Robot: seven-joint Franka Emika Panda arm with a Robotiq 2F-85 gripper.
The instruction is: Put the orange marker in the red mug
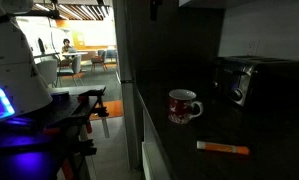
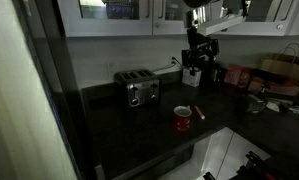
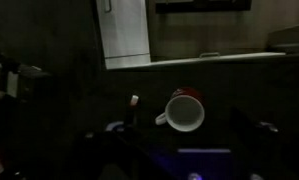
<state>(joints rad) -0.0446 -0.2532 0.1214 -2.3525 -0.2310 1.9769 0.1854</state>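
Overhead, the gripper [image 2: 195,68] hangs with its jaws spread and empty, the arm raised well above the dark counter [image 2: 119,128]. In an exterior view the orange marker [image 2: 198,111] lies flat just right of the red mug [image 2: 183,119], apart from it, and a toaster [image 2: 141,90] stands farther left

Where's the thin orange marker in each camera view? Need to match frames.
Exterior view: the thin orange marker lies flat on the dark counter, lower right, nearer the camera than the red white-patterned mug.
Exterior view: the marker is near centre, just right of the mug.
Wrist view: the marker is left of centre, beside the mug.
Shared landmark: the mug, next to the marker in every view.
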